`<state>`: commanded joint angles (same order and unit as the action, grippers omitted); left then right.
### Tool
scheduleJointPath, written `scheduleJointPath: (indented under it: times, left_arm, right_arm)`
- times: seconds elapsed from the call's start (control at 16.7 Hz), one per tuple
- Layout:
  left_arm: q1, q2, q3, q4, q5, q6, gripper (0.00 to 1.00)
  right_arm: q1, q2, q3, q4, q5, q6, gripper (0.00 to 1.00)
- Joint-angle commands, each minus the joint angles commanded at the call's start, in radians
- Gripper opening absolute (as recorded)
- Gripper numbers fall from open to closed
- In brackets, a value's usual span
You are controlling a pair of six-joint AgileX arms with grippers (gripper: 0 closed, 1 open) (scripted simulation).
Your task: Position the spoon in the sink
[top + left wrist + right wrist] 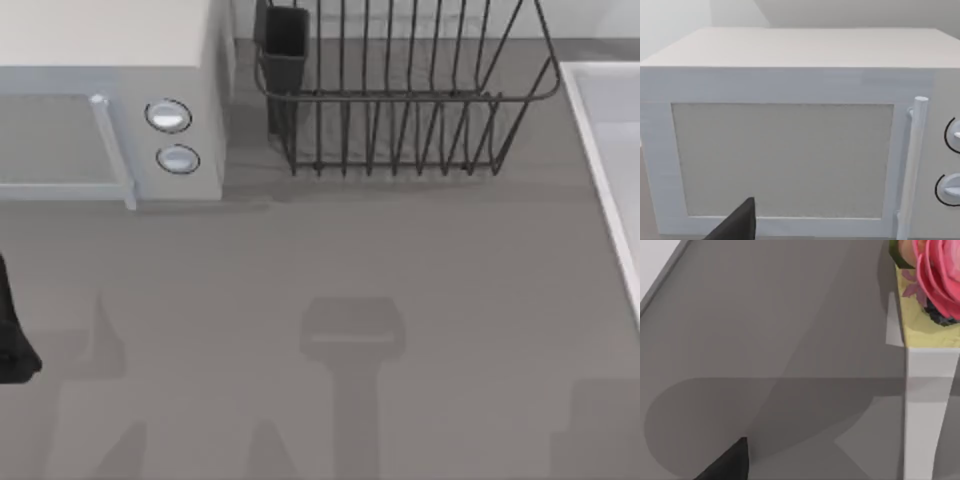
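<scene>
The spoon is out of view. The sink (612,140) is a pale basin with a lighter raised rim at the table's right edge. A black part of my left arm (12,335) sits at the far left of the table, in front of the microwave. A dark tip of my left gripper (739,224) points at the microwave door. A dark tip of my right gripper (730,461) hangs over bare grey tabletop.
A white microwave (110,100) with two round knobs stands at the back left. A dark wire dish rack (400,100) with a black cup (285,45) stands at the back middle. A pink flower (935,275) on a yellow base appears in the right wrist view.
</scene>
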<state>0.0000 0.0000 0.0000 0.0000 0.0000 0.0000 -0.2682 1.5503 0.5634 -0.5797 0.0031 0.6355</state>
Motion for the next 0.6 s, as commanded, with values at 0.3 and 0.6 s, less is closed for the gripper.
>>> scheduleJointPath:
  times: [0.3, 0.6]
  left_arm:
    - [0.0, 0.0, 0.0, 0.0, 0.0, 0.0, 1.0]
    - [0.0, 0.0, 0.0, 0.0, 0.0, 0.0, 1.0]
  right_arm:
    - [0.005, -0.074, 0.06, -0.108, 0.017, 0.003, 0.0]
    - [0.005, -0.146, 0.194, -0.33, 0.017, -0.001, 0.0]
